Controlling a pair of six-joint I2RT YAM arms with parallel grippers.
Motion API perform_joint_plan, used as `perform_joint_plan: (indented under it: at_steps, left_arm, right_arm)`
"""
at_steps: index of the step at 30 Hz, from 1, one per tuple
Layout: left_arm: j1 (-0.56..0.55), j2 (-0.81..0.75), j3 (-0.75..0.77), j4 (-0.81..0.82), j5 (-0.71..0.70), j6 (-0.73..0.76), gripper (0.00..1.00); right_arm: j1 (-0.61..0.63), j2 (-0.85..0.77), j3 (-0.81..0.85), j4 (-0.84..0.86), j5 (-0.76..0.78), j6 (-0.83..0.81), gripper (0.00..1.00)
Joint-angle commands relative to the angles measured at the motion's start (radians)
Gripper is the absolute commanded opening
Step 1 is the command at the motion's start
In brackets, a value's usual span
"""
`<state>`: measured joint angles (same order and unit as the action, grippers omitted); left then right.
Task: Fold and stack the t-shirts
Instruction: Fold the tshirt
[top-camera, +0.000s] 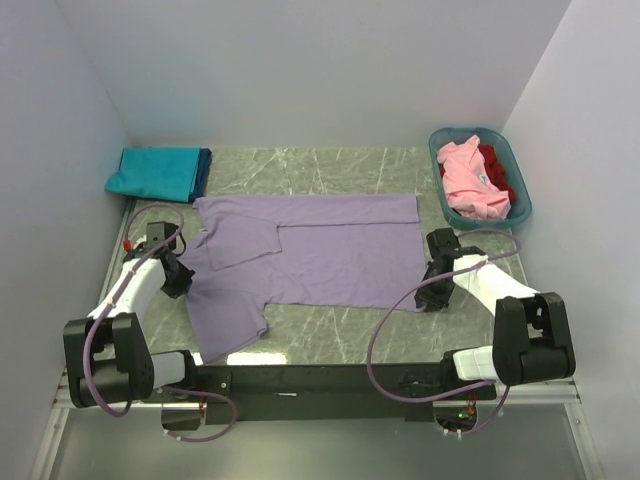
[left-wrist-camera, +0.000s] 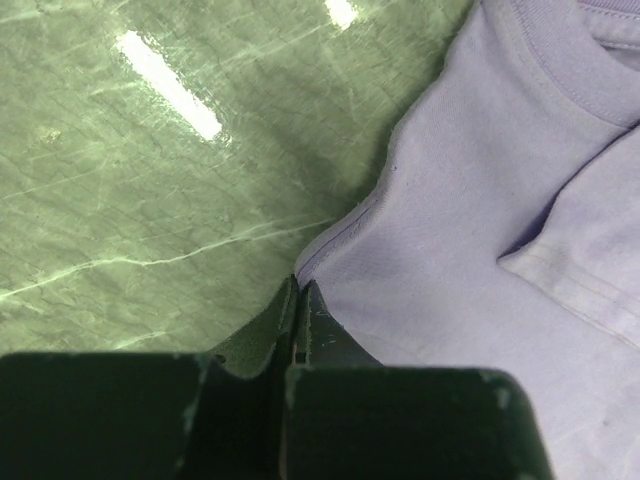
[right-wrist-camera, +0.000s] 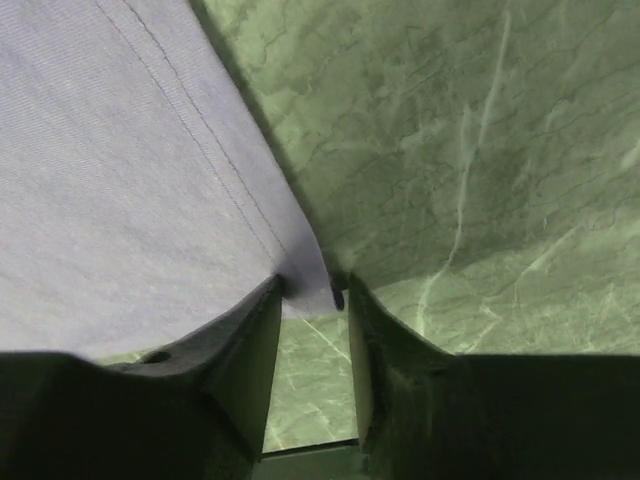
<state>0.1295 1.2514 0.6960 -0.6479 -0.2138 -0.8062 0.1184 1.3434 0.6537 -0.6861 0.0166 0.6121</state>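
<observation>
From above, the lavender t-shirt (top-camera: 320, 255) lies spread mid-frame on the green marble table (top-camera: 330, 165). A folded teal t-shirt (top-camera: 152, 172) sits upper left, and a pink t-shirt (top-camera: 470, 182) is in the basket (top-camera: 522, 195) upper right. The left gripper (top-camera: 178, 272) is at the shirt's left edge, the right gripper (top-camera: 437, 265) at its right edge.

Left wrist: the fingers (left-wrist-camera: 322, 330) are pressed together at the hem (whether cloth is caught, I cannot tell).

Right wrist: the jaws stand partly apart, with a shirt corner lying loose between them.

lavender t-shirt (top-camera: 330, 265) | partly folded, flat, centre | teal t-shirt (top-camera: 155, 172) | folded, back-left
</observation>
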Motion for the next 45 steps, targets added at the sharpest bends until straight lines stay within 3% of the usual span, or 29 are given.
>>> perform_joint_plan:
  at_steps: [1,5,7,19,35,45]
  left_arm:
    - [-0.001,-0.032,0.007,0.011,-0.001,-0.004,0.01]
    - [0.010,-0.055,0.007,0.001,0.004,-0.019,0.01]
    - [0.022,-0.058,0.020,-0.013,0.004,-0.014,0.01]
    - [0.058,-0.127,0.118,-0.102,0.050,0.001,0.01]
    - [0.075,0.132,0.361,-0.078,0.129,0.006,0.01]
    - [0.075,0.322,0.494,-0.044,0.188,-0.010,0.01]
  right_arm:
    - [-0.003,0.037,-0.032,-0.004,-0.015,0.024,0.30]
    - [-0.002,0.022,-0.023,-0.030,-0.014,0.028,0.05]
    - [-0.003,0.010,-0.022,-0.038,-0.042,0.031,0.00]
    - [-0.052,-0.118,0.066,-0.099,-0.018,0.040,0.00]
    - [-0.079,0.115,0.424,-0.058,0.066,0.008,0.00]
    - [-0.079,0.256,0.492,0.000,0.108,-0.014,0.00]
